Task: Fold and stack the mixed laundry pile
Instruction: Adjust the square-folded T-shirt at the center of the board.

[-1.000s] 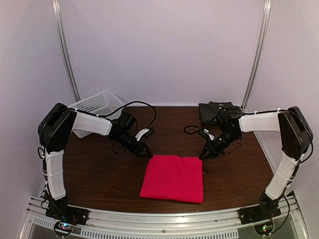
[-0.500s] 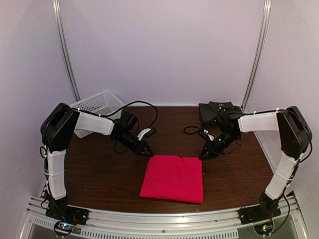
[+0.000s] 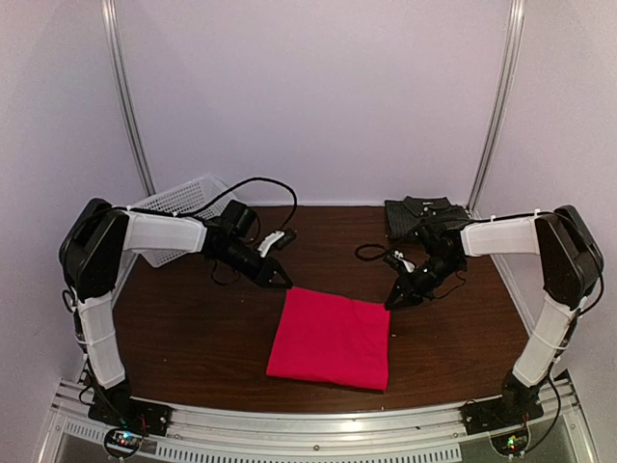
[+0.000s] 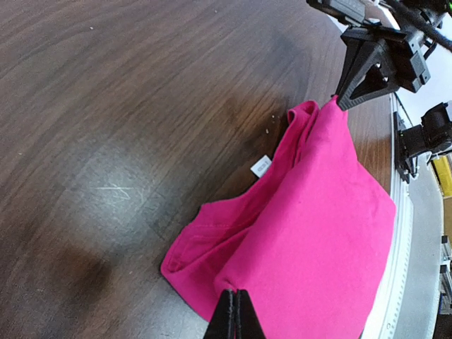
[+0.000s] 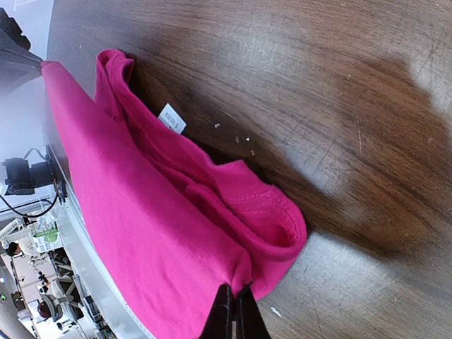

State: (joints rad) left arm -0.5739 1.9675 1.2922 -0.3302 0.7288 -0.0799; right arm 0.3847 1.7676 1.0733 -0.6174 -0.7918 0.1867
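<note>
Left gripper (image 4: 232,314), right gripper (image 5: 236,311), apparently pinching T-shirt (image 4: 318,233) corners

Red-pink cloth T-shirt (image 3: 330,338): plain and bright, you'll find; its small label (image 4: 261,166) is white.
Dark collared shirt (image 3: 416,210): charcoal; any pattern is too small for you to tell.
Plastic lattice basket (image 3: 188,196): white.
Wooden desk (image 3: 193,328): dark brown, streaky grain.

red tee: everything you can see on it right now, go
Plain red-pink T-shirt, soft knit, folded to a rough rectangle, lying near centre on the dark wood table. Left gripper and right gripper pinch its two far corners. Wrist views show stacked layers gaping along the far edge, a hemmed fold, and a small white tag.
</note>
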